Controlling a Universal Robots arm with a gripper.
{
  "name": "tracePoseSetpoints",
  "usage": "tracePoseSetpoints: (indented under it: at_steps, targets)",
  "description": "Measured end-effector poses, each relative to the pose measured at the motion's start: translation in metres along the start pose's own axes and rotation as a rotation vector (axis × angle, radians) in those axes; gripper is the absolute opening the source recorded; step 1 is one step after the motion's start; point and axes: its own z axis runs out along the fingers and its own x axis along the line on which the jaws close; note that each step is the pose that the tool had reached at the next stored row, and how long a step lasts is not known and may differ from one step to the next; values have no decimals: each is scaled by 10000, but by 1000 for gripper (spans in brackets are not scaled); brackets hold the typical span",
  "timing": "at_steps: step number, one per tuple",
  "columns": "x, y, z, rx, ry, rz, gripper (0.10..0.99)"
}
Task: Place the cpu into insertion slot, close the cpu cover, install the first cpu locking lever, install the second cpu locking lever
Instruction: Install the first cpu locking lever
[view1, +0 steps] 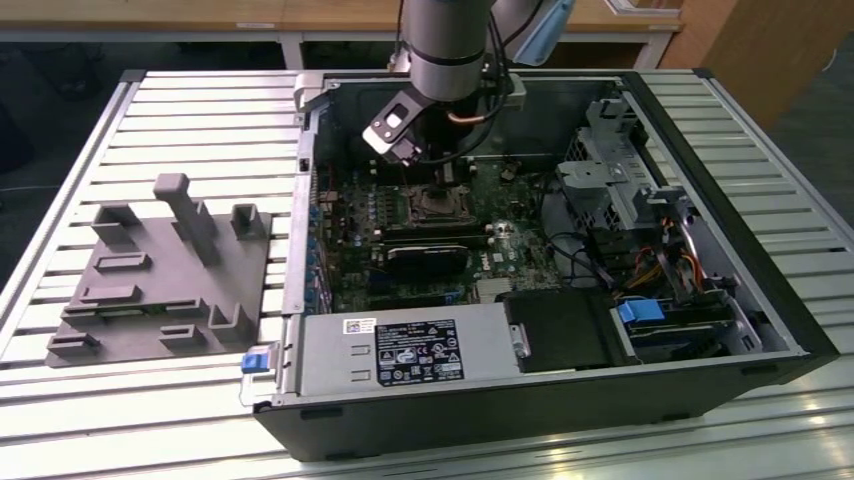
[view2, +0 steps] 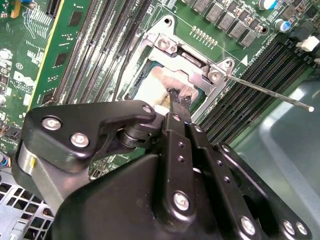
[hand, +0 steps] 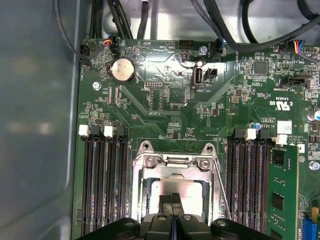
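The insertion slot (hand: 141, 186) sits on the green board between rows of memory slots. In it lies the cpu (hand: 186, 189), pale silver face up (view2: 149, 91). The cpu cover (hand: 175, 161), a silvery frame (view2: 186, 56), lies flat around the chip. A thin locking lever (view2: 270, 94) sticks out free over the memory slots, and in the first wrist view it runs slantwise beside the socket (hand: 221, 187). My gripper (hand: 172, 198) hangs just over the chip's middle with its black fingertips (view2: 176, 98) pressed together. In the exterior view the gripper (view1: 449, 176) is above the socket (view1: 430, 205) inside the open case.
Long black memory slots (hand: 102, 185) flank the socket on both sides. A black block (view1: 427, 255) lies just in front of the socket. The case walls (view1: 310, 150), drive cages (view1: 614, 150) and cables (view1: 641, 265) close in. A grey fixture (view1: 154, 275) rests on the slatted table.
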Motion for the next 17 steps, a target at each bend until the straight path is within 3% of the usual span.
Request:
tracePoseSetpoints:
  at_steps: [4, 7, 17]
  targets:
    - [1, 1, -33, -2, 3, 0, 106]
    - [2, 4, -102, -1, 2, 1, 106]
    - [12, 19, -515, -2, 2, 0, 106]
